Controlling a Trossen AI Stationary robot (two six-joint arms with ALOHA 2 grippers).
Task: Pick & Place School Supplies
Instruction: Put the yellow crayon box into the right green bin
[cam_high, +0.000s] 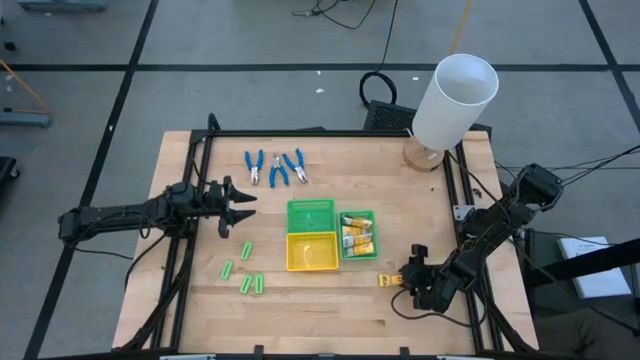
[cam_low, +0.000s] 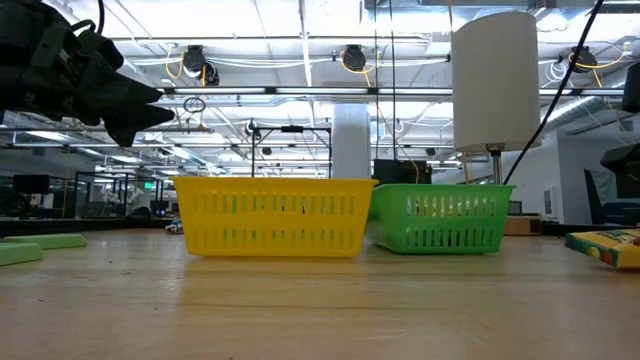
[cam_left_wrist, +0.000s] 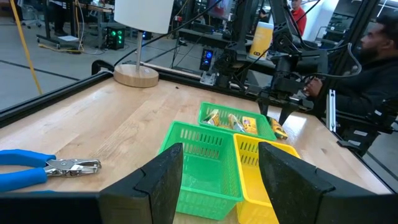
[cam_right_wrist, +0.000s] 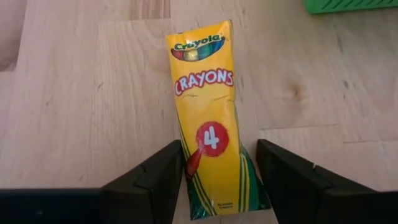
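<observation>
Crayons lie flat on the table, near the green tray. The right gripper sits half open around the pack, maybe touching it. It should squeeze the middle gently, then lift straight up.

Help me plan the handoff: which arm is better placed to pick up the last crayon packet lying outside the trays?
The right. The right gripper is open astride the crayon packet, near the table's front right. The left gripper hovers left of the trays, far from it.
</observation>
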